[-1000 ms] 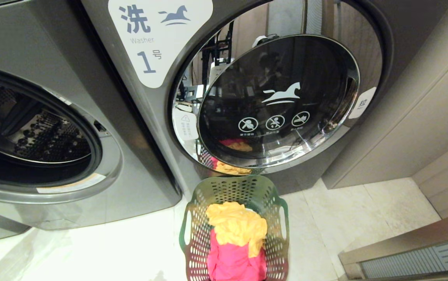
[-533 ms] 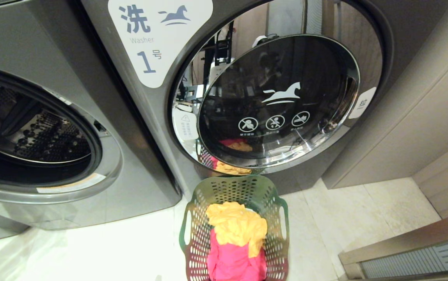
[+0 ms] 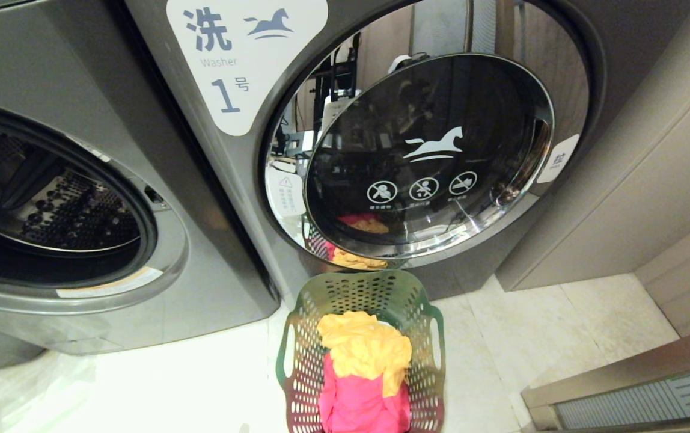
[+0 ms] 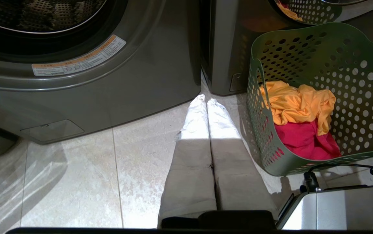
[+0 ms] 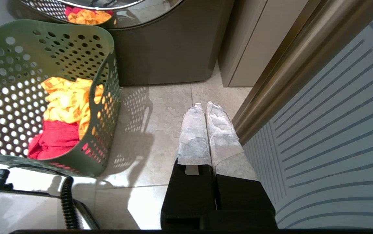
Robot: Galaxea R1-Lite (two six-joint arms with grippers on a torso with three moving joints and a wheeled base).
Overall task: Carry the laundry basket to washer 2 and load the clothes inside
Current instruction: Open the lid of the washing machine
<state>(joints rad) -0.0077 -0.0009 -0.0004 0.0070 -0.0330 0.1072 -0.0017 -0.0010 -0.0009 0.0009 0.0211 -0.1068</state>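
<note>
The laundry basket, dark green with round holes, stands on the tiled floor right before the shut door of the washer labelled 1. The clothes lie in it: a yellow-orange garment on top of a pink-red one. Washer 2 is out of view; no label with a 2 shows. My left gripper hangs shut over the floor beside the basket, touching nothing. My right gripper is shut and empty on the other side of the basket. Neither arm shows in the head view.
The grey washer marked 1 has its chrome-ringed glass door shut. Left of it another grey washer shows an open drum and no numeral. A beige cabinet and a striped panel with a metal frame close off the right.
</note>
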